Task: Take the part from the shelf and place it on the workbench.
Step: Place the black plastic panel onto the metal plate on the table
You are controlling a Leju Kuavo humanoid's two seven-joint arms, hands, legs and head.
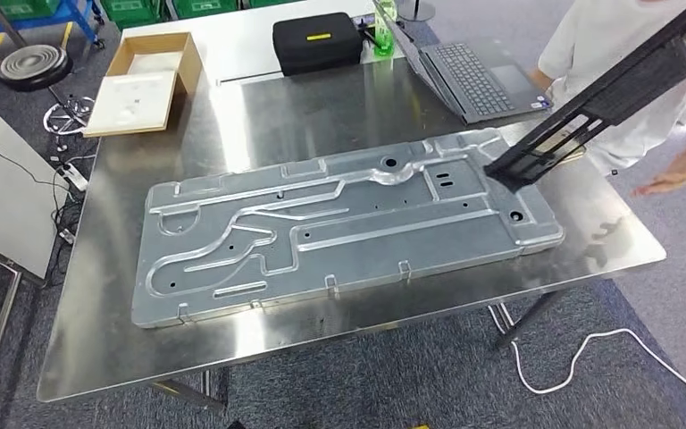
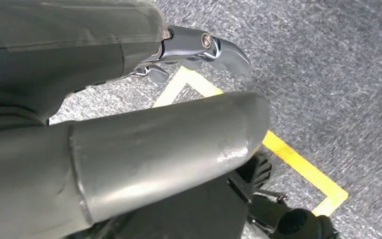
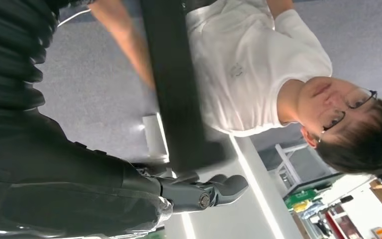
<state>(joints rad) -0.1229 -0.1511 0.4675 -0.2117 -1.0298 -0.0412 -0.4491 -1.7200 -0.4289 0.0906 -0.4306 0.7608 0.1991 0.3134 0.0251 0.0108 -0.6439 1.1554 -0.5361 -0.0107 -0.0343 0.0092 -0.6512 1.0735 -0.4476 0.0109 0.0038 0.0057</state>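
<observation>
1. Workbench (image 1: pixel 98 295): a stainless steel table seen from above in the head view, standing on grey carpet.
2. Large stamped metal panel (image 1: pixel 339 232) lies flat across the middle of the workbench, ribbed and grooved, its long side running across the table.
3. The part is a long black metal frame (image 1: pixel 603 98), slanting down from the upper right of the head view; its lower end touches the right end of the metal panel or hangs just above it, I cannot tell which.
4. In the right wrist view the right hand (image 3: pixel 199 191) sits close against the black frame (image 3: pixel 179 89); its dark fingers (image 3: pixel 226 186) are held out open beside the frame's end, but whether they clamp it cannot be told.
5. The left hand (image 2: pixel 179 59) hangs over grey carpet with yellow floor tape (image 2: pixel 298 167); its thick thumb and darker fingers are apart with only carpet and tape visible between them.
6. A person in a white shirt (image 1: pixel 616 54) stands at the right end of the workbench, one hand (image 1: pixel 683 170) stretched out flat, near the table's corner.
7. At the far side of the workbench sit an open laptop (image 1: pixel 469 76), a black case (image 1: pixel 317 40) and an open cardboard box (image 1: pixel 147 80).
8. A white cable (image 1: pixel 581 357) lies on the floor under the right end.
</observation>
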